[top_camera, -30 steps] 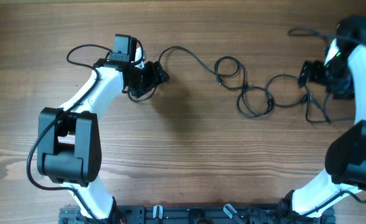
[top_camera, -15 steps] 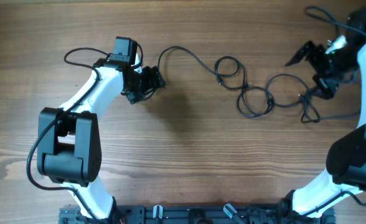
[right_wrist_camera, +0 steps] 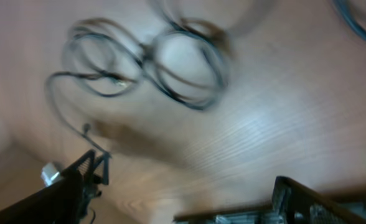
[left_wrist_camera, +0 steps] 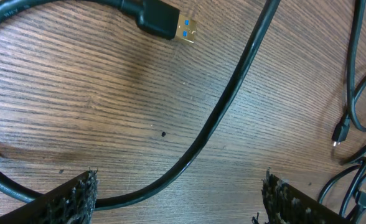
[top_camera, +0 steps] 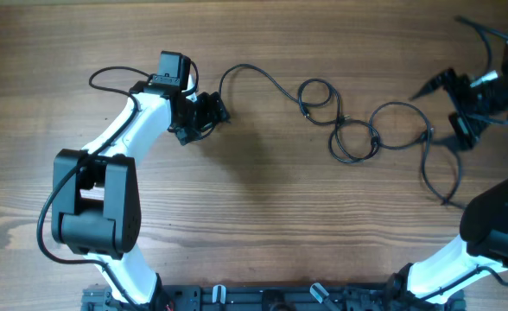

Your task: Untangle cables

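Note:
The cables [top_camera: 354, 138] are thin black cords lying across the wooden table in a chain of small loops, from the left gripper to the right one. My left gripper [top_camera: 207, 112] is open low over the left end. In the left wrist view a USB plug [left_wrist_camera: 168, 22] lies ahead, and one cord [left_wrist_camera: 233, 93] curves across the wood between the fingers [left_wrist_camera: 71, 202] without being gripped. My right gripper [top_camera: 428, 115] is wide open at the right end of the chain and holds nothing. The right wrist view is blurred, showing the loops [right_wrist_camera: 149, 62] ahead of the gripper [right_wrist_camera: 189, 193].
The right tail of the cord [top_camera: 444, 177] trails toward the table's front right. A small plug [left_wrist_camera: 337, 134] lies at the right of the left wrist view. Thicker arm wires loop behind the left wrist [top_camera: 116, 73] and at the top right [top_camera: 483, 28].
The right gripper has turned and risen a little, and the cord's right tail has shifted toward the front right. The left gripper opened a little wider and drew back slightly.

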Available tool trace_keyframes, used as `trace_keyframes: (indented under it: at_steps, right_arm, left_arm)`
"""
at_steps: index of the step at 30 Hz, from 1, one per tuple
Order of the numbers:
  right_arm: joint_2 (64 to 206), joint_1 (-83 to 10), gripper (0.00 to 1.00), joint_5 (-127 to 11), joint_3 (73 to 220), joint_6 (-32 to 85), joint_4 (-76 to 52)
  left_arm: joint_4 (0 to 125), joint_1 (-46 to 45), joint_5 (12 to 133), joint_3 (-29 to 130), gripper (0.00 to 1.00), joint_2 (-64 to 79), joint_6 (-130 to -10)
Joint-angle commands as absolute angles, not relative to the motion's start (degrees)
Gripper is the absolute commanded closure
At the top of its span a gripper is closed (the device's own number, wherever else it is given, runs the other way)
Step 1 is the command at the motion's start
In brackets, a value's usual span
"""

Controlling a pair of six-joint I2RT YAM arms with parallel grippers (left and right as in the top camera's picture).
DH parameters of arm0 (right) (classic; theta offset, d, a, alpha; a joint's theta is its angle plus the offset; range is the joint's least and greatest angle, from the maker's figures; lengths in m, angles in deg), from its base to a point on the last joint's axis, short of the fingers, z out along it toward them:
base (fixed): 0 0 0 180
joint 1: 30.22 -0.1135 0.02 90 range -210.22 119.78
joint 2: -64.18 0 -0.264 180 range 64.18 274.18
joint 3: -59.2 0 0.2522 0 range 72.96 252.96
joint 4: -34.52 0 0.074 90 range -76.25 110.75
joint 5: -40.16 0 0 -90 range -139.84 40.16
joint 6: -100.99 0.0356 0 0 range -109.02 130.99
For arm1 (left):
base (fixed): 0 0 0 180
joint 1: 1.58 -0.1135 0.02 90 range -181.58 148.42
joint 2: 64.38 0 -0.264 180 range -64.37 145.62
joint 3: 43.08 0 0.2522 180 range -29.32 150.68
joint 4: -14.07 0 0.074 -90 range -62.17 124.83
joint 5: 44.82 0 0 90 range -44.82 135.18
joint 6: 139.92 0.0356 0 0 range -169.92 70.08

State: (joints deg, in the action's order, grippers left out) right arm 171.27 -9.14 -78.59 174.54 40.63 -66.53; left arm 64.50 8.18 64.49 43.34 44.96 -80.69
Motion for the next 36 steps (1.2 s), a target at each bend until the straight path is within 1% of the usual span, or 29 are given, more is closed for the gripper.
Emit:
trace_keyframes:
  at_steps: [1,3,6,8,10,12,13,14,16,17,18,19,20,22,24,25,26,27,28,29,30,32,33,34,36]
  right_arm:
    - [171.33,-9.16,0.0,-76.87,174.24,40.37,-63.43]
    - [171.33,-9.16,0.0,-72.52,174.24,42.82,-64.87]
    - [171.33,-9.16,0.0,-67.45,174.17,42.93,-67.89]
    - [171.33,-9.16,0.0,-60.17,174.17,45.16,-68.11]
    - [171.33,-9.16,0.0,-49.98,173.74,49.77,-68.7]
    - [171.33,-9.16,0.0,-43.97,172.18,48.48,-67.95]
    - [171.33,-9.16,0.03,-43.86,171.42,47.19,-67.27]
    - [171.33,-9.16,0.11,-43.93,170.76,46.45,-66.6]
    - [171.33,-9.16,0.15,-44.3,168.99,45.16,-64.7]
    - [171.33,-9.16,0.15,-44.28,168.16,44.28,-63.45]
    - [171.33,-9.16,0.21,-44.28,167.35,43.76,-61.64]
    - [171.33,-9.16,0.33,-44.28,166.81,43.74,-59.95]
    - [171.33,-9.16,0.49,-44.23,165.91,43.67,-56.52]
    - [171.33,-9.16,0.62,-44.28,164.84,42.08,-52.04]
    - [171.33,-9.16,0.84,-44.3,163.16,38.03,-45.79]
    - [171.33,-9.16,0.91,-44.3,161.63,35.76,-41.75]
    - [171.35,-9.16,0.9,-44.32,160.97,34.95,-40.35]
    - [171.35,-9.16,0.83,-44.34,160.1,33.99,-39.08]
    - [171.35,-9.16,0.79,-44.34,159.14,32.39,-37.57]
    - [171.35,-9.16,0.79,-45.0,158.04,29.84,-35.95]
    - [171.35,-9.16,0.76,-46.24,156.97,26.84,-34.47]
    - [171.35,-9.16,0.67,-47.95,154.85,23.21,-31.56]
    - [171.35,-9.16,0.57,-48.43,153.56,22.45,-29.88]
    - [171.35,-9.16,0.52,-48.45,152.45,22.23,-28.39]
    - [171.59,-9.16,0.5,-49.65,150.52,20.92,-25.53]
  left_arm:
    - [64.56,8.33,63.73,43.98,0.13,45.25,-80.42]
    - [64.98,8.31,63.73,43.98,0.12,45.25,-80.42]
    - [65.15,8.33,63.73,43.98,0.12,45.25,-80.42]
    - [65.04,8.31,63.73,43.98,0.11,45.25,-80.42]
    - [64.96,8.31,63.73,43.98,0.11,45.25,-80.4]
    - [64.98,8.31,63.71,43.98,0.1,45.25,-80.4]
    - [64.96,8.31,63.73,43.98,0.1,45.25,-80.4]
    - [64.96,8.33,63.71,43.98,0.1,45.25,-80.42]
    - [64.94,8.31,63.68,43.98,0.1,45.25,-80.4]
    - [64.94,8.31,63.68,43.98,0.08,45.25,-80.4]
    - [64.94,8.31,63.68,43.98,0.03,45.25,-80.4]
    - [64.94,8.31,63.68,43.98,0.0,45.25,-80.4]
    - [64.94,8.31,63.68,43.98,0.0,45.25,-80.4]
    - [64.96,8.31,63.68,43.98,0.0,45.25,-80.4]
    - [64.96,8.31,63.68,43.98,0.0,45.25,-80.4]
    - [64.94,8.31,63.68,43.98,0.0,45.25,-80.4]
    - [64.94,8.31,63.68,43.98,0.0,45.25,-80.4]
    - [64.94,8.31,63.68,43.98,0.0,45.25,-80.4]
    - [64.96,8.31,63.68,43.98,0.0,45.25,-80.4]
    - [64.94,8.31,63.71,43.98,0.0,45.25,-80.4]
    - [64.94,8.31,63.68,43.98,0.0,45.25,-80.4]
    - [64.94,8.31,63.71,43.98,0.0,45.25,-80.4]
    - [64.94,8.31,63.73,43.98,0.0,45.25,-80.42]
    - [64.87,8.31,63.79,43.98,0.0,45.25,-80.53]
    - [64.45,8.33,63.77,43.98,0.0,45.25,-80.66]
